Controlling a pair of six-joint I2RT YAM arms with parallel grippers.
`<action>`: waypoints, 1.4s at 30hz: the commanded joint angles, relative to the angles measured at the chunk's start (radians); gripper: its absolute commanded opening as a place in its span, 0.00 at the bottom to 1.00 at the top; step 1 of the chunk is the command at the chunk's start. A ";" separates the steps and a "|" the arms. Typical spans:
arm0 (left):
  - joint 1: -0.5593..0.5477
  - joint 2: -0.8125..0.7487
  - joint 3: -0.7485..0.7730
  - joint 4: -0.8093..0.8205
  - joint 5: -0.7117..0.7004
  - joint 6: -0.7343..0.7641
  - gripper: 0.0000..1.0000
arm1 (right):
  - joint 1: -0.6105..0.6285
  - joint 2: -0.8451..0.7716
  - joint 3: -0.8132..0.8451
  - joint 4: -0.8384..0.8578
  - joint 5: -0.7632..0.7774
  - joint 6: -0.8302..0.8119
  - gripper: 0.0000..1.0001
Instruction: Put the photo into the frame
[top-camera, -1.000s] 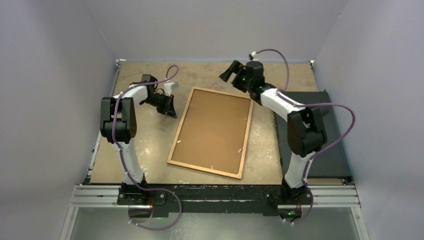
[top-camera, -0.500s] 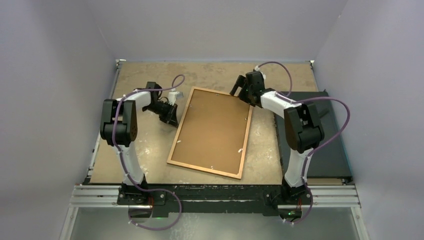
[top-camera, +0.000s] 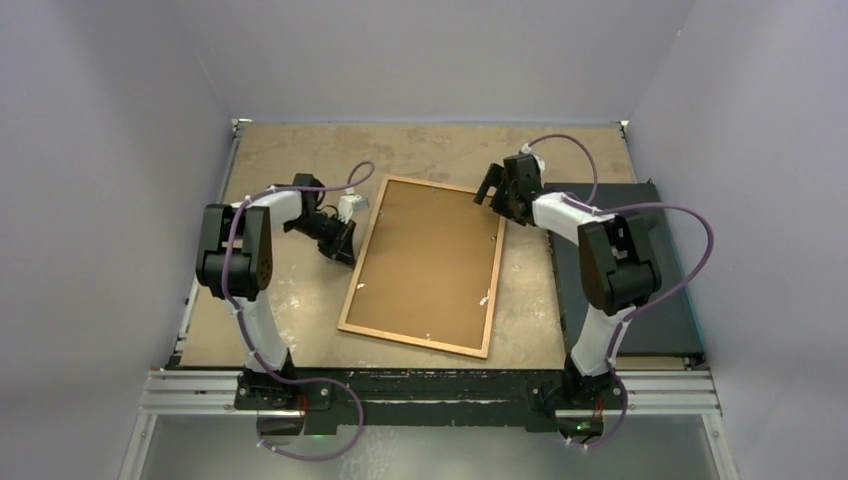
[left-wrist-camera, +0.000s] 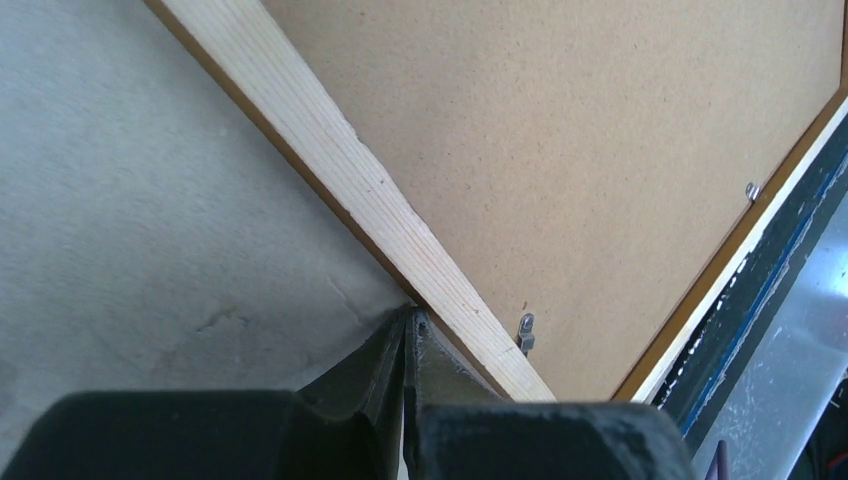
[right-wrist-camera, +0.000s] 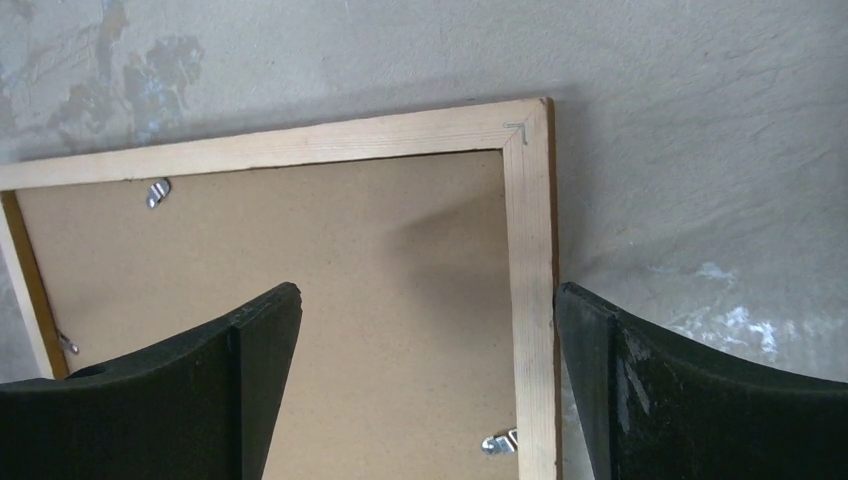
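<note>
the frame (top-camera: 425, 265) is straddled at its far corner by the spread right gripper (right-wrist-camera: 425, 315); its left rail is touched by the closed left gripper (left-wrist-camera: 408, 325).

Top view high, facing down, wrist views close, looking down, all sharing the frame (right-wrist-camera: 528, 290)

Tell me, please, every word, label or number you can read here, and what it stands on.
None: no readable text shows on the frame, its backing board, the table or the black slab.
</note>
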 joint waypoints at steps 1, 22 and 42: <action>-0.037 -0.024 -0.053 -0.019 -0.010 0.082 0.00 | -0.002 0.063 0.061 0.044 -0.084 -0.028 0.99; -0.219 -0.023 -0.092 -0.148 0.033 0.218 0.10 | 0.276 0.541 0.717 0.034 -0.511 -0.006 0.99; 0.225 0.028 0.417 -0.169 -0.054 0.003 0.34 | 0.248 0.228 0.498 -0.096 -0.178 -0.082 0.99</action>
